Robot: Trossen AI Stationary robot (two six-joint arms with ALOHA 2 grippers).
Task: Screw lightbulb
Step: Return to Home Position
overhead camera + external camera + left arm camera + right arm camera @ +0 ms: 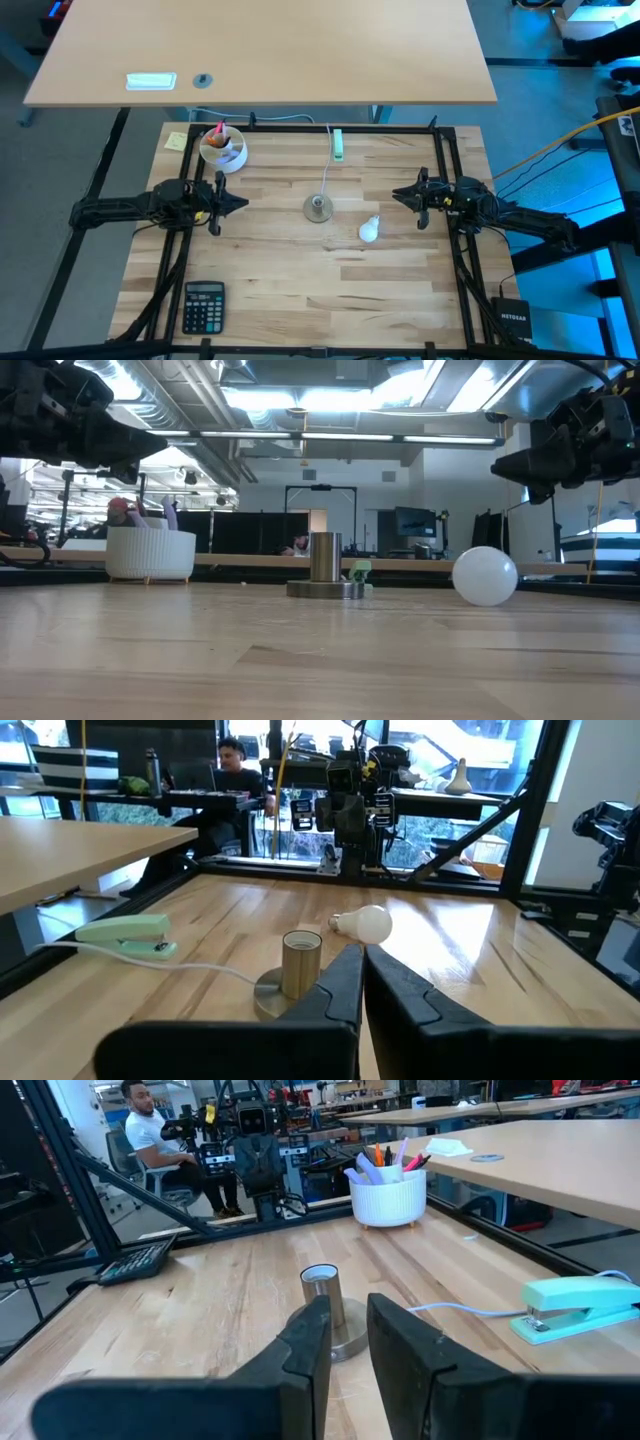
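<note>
White bowl [150, 555]: pens [385, 1155] | lightbulb [369, 229] beside socket [318, 207] | left end effector [243, 203] together | right end effector [397, 194] slightly apart

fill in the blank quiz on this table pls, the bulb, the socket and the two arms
1. The small white frosted lightbulb lies on its side on the wooden ____, apart from the round grey metal socket.
2. The black calculator sits on the ____ arm's side.
3. The left gripper and the right gripper both hold ____.

Missing words: table; left; nothing.
</note>
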